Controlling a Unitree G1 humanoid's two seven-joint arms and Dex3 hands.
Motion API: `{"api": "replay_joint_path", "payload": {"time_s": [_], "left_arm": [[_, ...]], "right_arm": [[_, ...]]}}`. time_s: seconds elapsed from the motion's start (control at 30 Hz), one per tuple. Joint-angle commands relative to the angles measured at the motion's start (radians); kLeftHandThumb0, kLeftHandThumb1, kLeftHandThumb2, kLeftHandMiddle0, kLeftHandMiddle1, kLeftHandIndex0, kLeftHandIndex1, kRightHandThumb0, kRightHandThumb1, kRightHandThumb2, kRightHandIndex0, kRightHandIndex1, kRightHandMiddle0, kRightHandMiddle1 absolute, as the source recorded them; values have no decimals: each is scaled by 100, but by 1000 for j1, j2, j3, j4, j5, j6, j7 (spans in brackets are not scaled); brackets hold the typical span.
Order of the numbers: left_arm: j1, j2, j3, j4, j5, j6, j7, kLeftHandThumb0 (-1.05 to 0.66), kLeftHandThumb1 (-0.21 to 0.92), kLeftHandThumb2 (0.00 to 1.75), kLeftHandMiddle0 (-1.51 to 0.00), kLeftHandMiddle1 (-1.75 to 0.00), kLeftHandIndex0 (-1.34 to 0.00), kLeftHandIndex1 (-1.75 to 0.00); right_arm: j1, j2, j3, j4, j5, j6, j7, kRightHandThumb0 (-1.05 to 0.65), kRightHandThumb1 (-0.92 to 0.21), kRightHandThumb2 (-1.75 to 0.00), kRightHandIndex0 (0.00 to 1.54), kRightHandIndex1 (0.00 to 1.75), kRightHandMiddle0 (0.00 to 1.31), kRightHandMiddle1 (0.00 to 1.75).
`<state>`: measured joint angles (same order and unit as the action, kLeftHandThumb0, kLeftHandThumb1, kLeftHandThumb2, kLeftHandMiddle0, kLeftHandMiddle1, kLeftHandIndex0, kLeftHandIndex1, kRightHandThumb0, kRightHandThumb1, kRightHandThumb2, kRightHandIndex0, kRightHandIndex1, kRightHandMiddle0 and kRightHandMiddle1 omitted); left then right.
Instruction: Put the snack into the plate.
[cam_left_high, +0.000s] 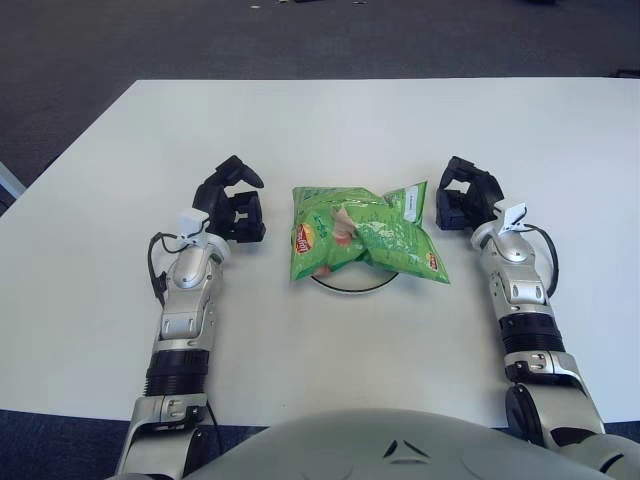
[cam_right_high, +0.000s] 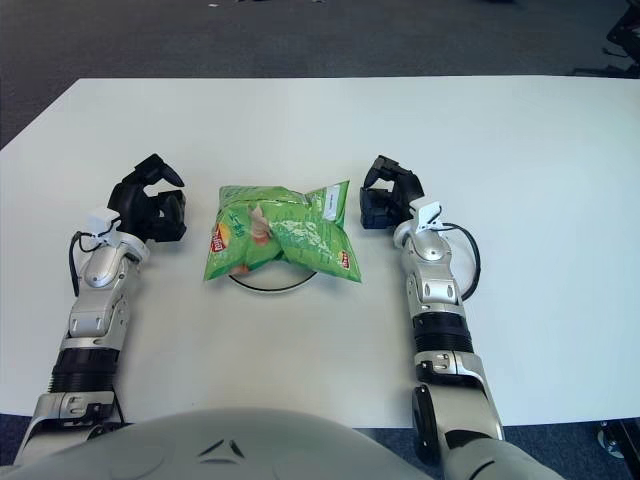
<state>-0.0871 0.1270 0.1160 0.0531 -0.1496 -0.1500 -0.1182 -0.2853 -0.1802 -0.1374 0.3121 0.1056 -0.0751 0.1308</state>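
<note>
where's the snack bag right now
The green snack bag lies on the plate near the middle of the white table, covering most of it, between the left hand and the right hand, neither touching it.

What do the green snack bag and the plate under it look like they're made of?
The green snack bag looks like thin plastic film with a glossy printed finish: it is crinkled and creased, with small highlights. The plate is mostly hidden beneath it; only a dark rim edge shows, so its material is unclear.
</note>
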Motion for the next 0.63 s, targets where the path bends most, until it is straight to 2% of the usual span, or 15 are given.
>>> {"api": "replay_joint_path", "payload": {"time_s": [0.0,0.6], "left_arm": [[128,-22,10,169,-6,-28,-25,-52,21,145,-137,-175,-70,-175],[82,-24,25,284,-4,-134,-67,-52,21,145,-137,-175,-70,-175]], "right_arm": [[92,10,-33,58,36,10,14,-56,-13,-154,137,175,77,175],[101,-4,-85,74,73,-4,76,-57,-12,-156,137,175,78,175]]}}
